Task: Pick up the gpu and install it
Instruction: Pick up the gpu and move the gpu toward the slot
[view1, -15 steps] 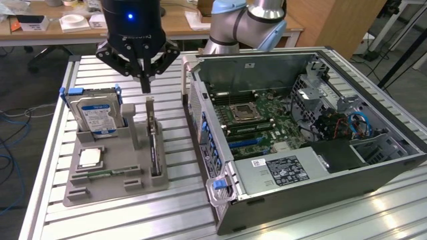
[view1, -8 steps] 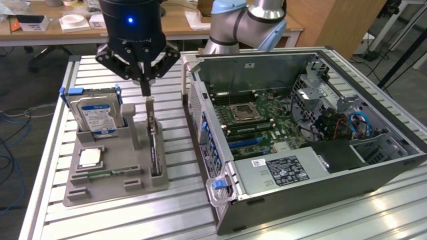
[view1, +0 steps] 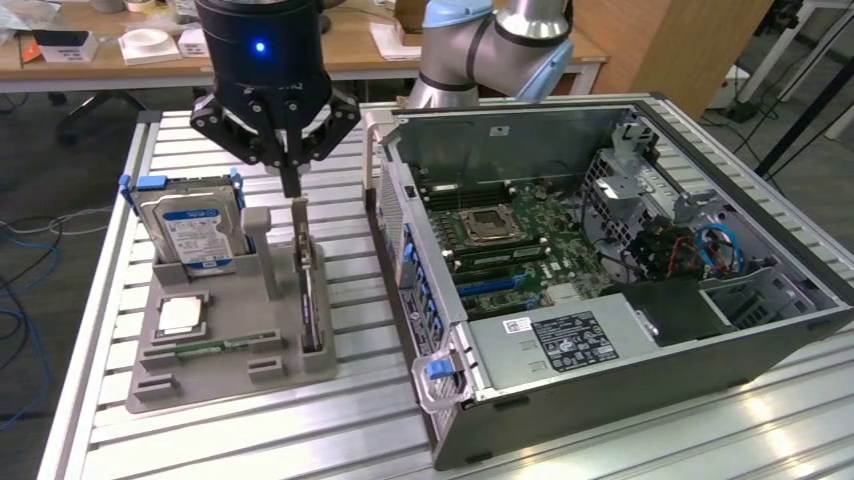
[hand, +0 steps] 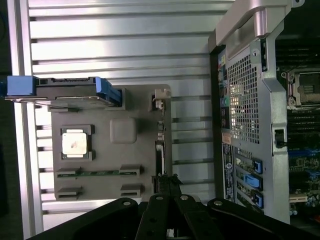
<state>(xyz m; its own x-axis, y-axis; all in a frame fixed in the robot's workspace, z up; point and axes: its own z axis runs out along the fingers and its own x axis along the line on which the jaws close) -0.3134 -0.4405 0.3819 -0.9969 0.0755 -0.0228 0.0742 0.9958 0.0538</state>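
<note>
Table of slotted aluminium nearest, carrying a grey moulded plastic tray with recesses for parts. At the tray's near end, a small narrow green memory stick standing on its long edge; just beyond it, a square silver processor chip in its own pocket. Along the tray's edge facing the computer, the gpu, a thin flat dark expansion card, standing on its long edge in a slot, grey metal bracket towards the tray's far end. Not yet lifted; seated in the slot along its length. At the tray's far corner away from the card, a boxy silver hard drive with blue-white label, upright between blue rails.

Directly above the card's bracket end, the black two-fingered gripper, jaws pressed fully together into one point, tip at or just over the bracket's top. Not pinching the card, at most only meeting it.

Probably a light, stiff load, yet fragile: bare board, thin edges, likely slippery on the metal. Safest hold judged to be the top edge close to the bracket, well clear of the faces.

Beyond the tray, close beside it, the open black tower case, green motherboard exposed.
</note>
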